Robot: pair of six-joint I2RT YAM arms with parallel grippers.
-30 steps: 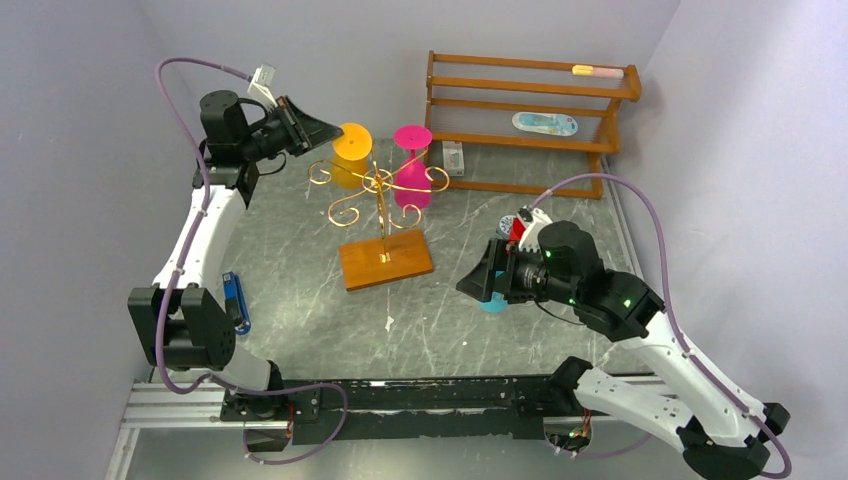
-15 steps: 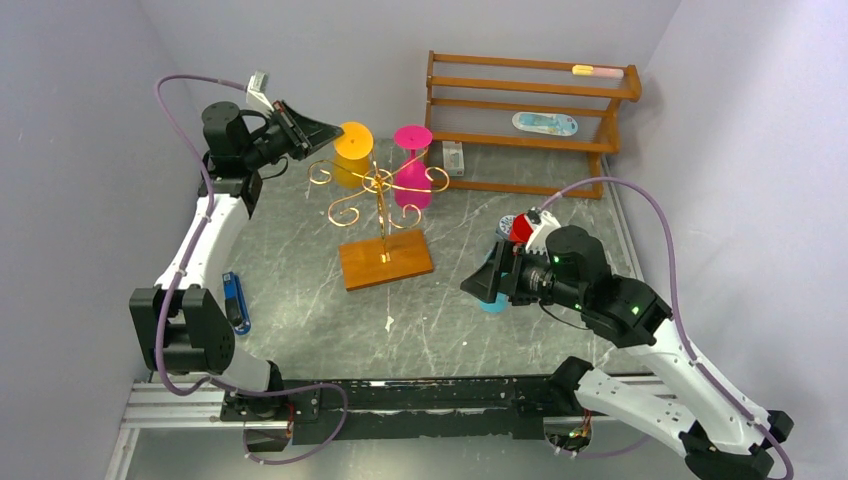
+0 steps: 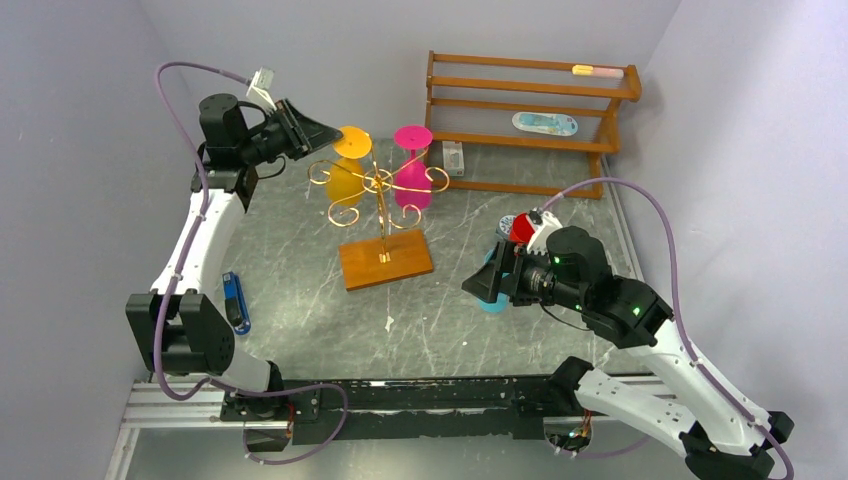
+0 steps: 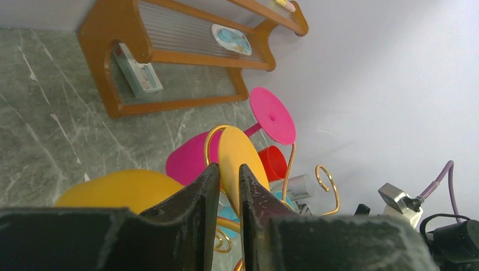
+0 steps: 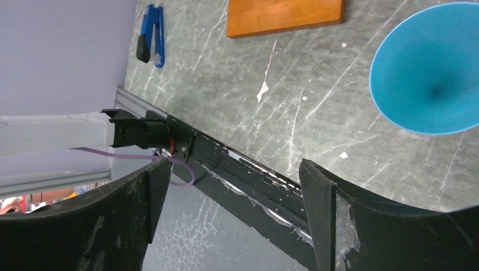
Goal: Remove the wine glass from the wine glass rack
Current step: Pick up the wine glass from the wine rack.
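The gold wire wine glass rack stands on its orange-brown wooden base mid-table. A yellow wine glass and a pink wine glass hang upside down on it. My left gripper is slightly open at the rim of the yellow glass's round foot, and the glass hangs tilted. In the left wrist view my gripper has its jaws nearly together on that foot, with the yellow bowl lower left. My right gripper is open and empty, well above the table beside a blue cup.
A larger brown slatted shelf stands at the back right with small items on it and a small box under it. A blue tool lies at the left. A red cup sits behind my right arm. Walls stand close on both sides.
The yellow glass has tilted: its foot now shows as a flatter oval and its bowl has swung lower and left. My left gripper has opened slightly at the foot. The right arm shifted slightly right.
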